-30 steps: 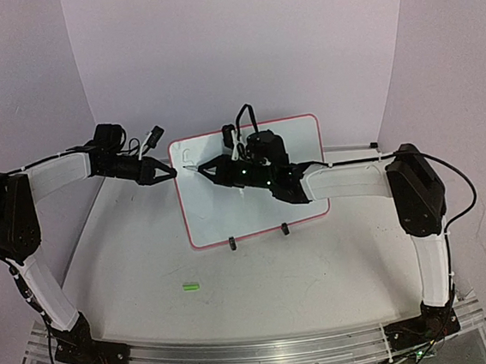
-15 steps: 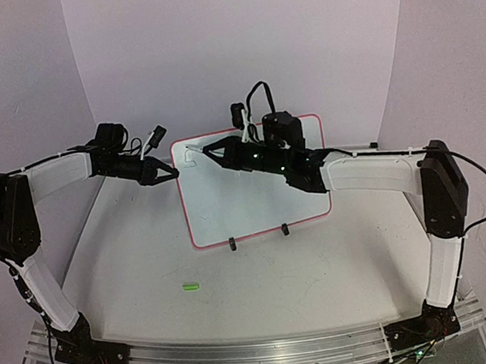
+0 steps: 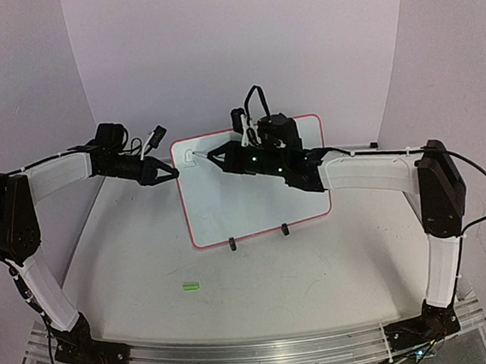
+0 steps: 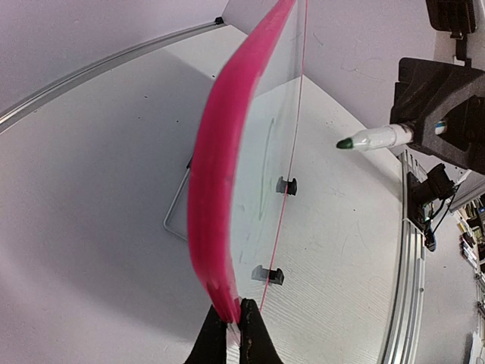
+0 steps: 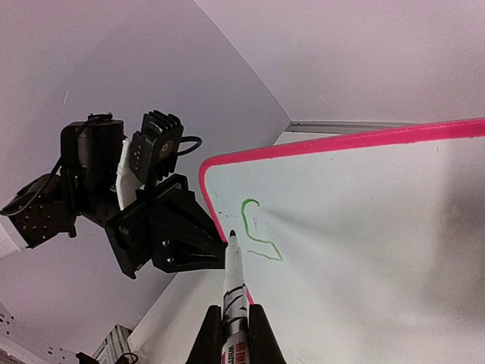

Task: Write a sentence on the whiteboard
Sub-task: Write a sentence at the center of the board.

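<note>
The white backdrop (image 3: 239,53) curves round the back and both sides of the desk (image 3: 321,282), and a metal rail (image 3: 259,352) runs along the near edge by my bases. The whiteboard (image 3: 246,209) stands toward the back, near the middle, leaning back a little on two black clip feet (image 3: 232,244). A wire stand (image 4: 174,216) shows behind it in my left wrist view. In front of the board the desk lies open, with only a small green piece (image 3: 190,285) on it, well apart from the feet.

My left jaws are pinched shut on the pink frame at the board's left edge (the rim sits right between the tips). My right jaws are closed on a marker (image 5: 234,277), whose green tip points at the board's upper left corner, just beside a green mark (image 5: 244,216). Whether the tip touches the surface I cannot tell.

The board is glossy white inside a thin pink-red frame with rounded corners. That curled stroke is the only writing I can make out.
</note>
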Controlling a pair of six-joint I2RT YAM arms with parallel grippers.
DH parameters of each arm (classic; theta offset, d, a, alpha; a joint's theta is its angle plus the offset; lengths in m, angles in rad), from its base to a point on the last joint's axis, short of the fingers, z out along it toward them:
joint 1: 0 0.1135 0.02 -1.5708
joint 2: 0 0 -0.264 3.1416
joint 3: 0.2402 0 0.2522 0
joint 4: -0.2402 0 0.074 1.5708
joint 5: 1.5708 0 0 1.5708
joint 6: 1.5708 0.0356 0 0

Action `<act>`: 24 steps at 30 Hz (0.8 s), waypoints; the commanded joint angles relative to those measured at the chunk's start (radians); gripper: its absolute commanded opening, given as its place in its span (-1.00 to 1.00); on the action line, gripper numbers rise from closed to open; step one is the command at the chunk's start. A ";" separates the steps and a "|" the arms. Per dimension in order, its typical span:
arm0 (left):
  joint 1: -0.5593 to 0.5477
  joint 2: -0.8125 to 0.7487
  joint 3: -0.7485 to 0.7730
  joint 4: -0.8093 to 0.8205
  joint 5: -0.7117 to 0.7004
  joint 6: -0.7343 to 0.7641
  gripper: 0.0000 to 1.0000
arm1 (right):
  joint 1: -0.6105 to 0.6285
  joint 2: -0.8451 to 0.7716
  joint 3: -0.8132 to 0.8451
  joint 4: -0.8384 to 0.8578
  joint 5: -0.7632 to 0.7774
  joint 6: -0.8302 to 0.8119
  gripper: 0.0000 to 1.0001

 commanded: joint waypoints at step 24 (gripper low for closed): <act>-0.014 -0.002 -0.008 -0.042 -0.092 0.061 -1.00 | -0.009 0.052 0.059 -0.039 0.112 -0.007 -1.00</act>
